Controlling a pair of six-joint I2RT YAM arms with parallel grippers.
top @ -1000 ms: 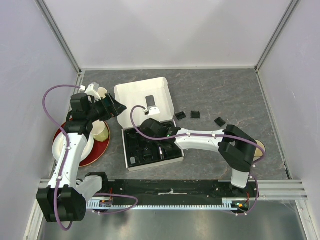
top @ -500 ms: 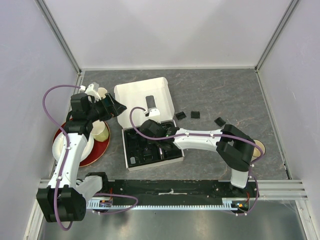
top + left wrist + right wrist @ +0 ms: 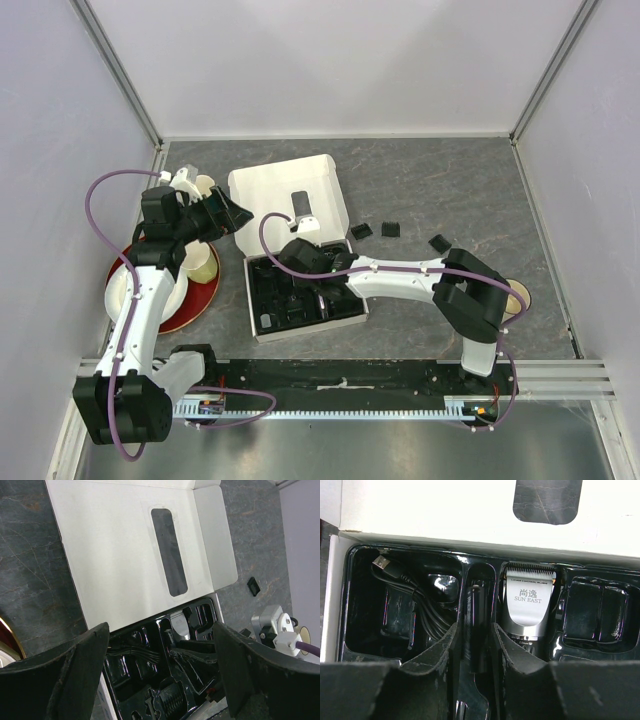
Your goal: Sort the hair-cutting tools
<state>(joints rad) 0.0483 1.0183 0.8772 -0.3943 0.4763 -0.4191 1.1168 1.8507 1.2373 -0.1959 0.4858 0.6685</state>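
Clipper (image 3: 528, 605) half hidden by right claw (image 3: 474, 632), black stick (image 3: 476, 602) between its open fingers

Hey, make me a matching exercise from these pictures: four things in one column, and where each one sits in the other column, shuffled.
Things:
1. clipper
2. cable
3. stick
4. mug

Places:
A. on the red plate
B. between the right gripper's fingers
C. in the tray, just right of the stick
D. at the tray's left end in the right wrist view

Pairs: 1-C, 2-D, 3-B, 4-A
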